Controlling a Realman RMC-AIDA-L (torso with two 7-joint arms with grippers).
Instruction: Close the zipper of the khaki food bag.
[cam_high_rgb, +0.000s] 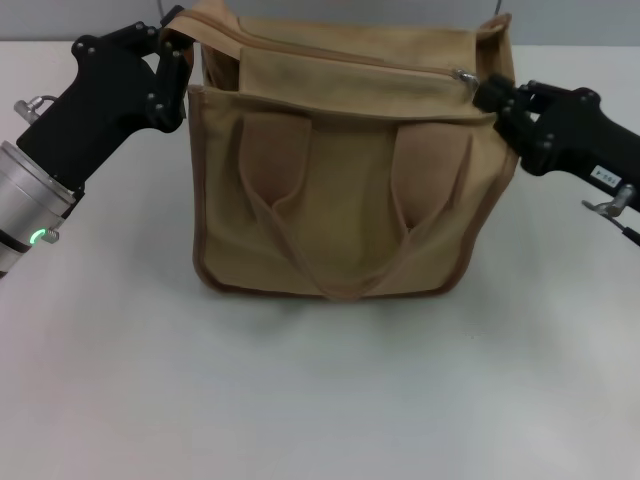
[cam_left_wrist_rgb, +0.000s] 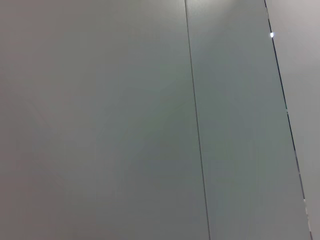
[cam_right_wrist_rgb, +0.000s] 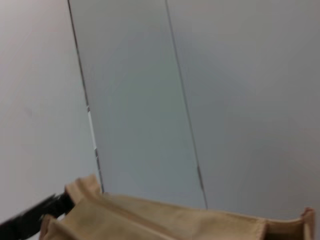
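1. Bag (cam_high_rgb: 345, 170): boxy tan canvas with brown piping, upright on the bench, one looped handle drooping over its front.
2. Zipper (cam_high_rgb: 350, 55): runs along the top; silver pull (cam_high_rgb: 464, 76) at the 3 o'clock end.

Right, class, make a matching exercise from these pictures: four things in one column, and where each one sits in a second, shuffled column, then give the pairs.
Things:
1. left gripper
2. right gripper
3. zipper pull tab
4. looped handle

Places:
A. hanging down the front of the khaki food bag
B. at the bag's top corner on the robot's left
C. on the bag's top, near its right end
D. at the bag's upper edge on the robot's right

Pairs: 1-B, 2-D, 3-C, 4-A
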